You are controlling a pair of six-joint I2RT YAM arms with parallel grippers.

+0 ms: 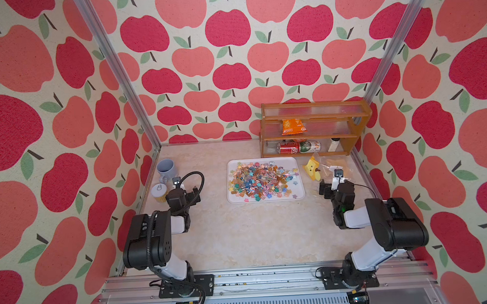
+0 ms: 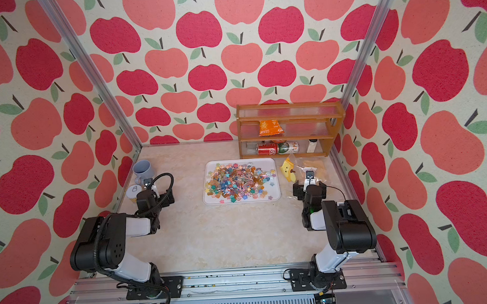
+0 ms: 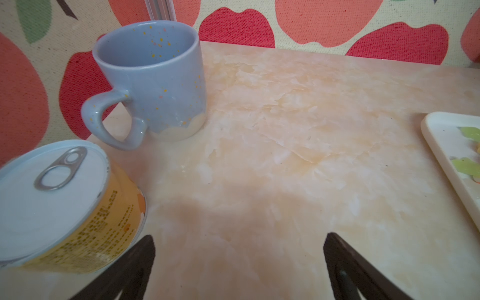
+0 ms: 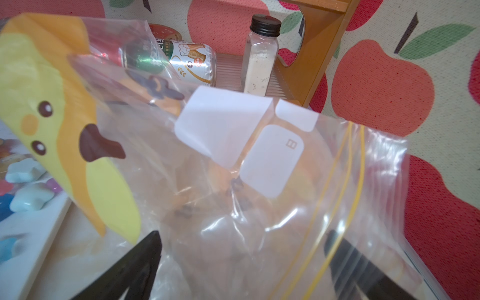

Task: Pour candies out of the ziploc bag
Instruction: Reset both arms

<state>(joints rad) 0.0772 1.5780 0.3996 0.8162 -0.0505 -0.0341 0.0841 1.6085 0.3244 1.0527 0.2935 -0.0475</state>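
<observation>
Both of my grippers stand spread and hold nothing. Right gripper [image 4: 242, 233] hangs low over the ziploc bag [image 4: 285, 220], which lies slack on the table [image 1: 241, 238] between the tray [image 1: 233, 197] and the side wall. Left gripper [image 3: 239, 236] is over bare table, with a tin [image 3: 52, 194] just beside one finger and a mug [image 3: 155, 78] beyond it.

The candies [image 1: 262, 179] sit heaped in the tray. I cannot tell whether any pieces are left in the bag, because something orange blurs through the film.

My main worry is the film. It is thin, clear, glossy and crumpled, and a fold with the yellow zip lines drapes across one of my right fingers. If it clings when I pull away, I judge the bag would drag along. It could then sweep its yellow end with the printed face [image 4: 39, 91] into the tray.

That tray is smooth, white and round-cornered, with only a shallow lip. The candies look small, hard and slick, many of them star-shaped, and a few lie right at the rim. A knock there would likely send them skittering over the polished, marble-patterned tabletop.

On the left, a careless swing could nudge the tin, whose smooth round wall would roll or slide easily.
</observation>
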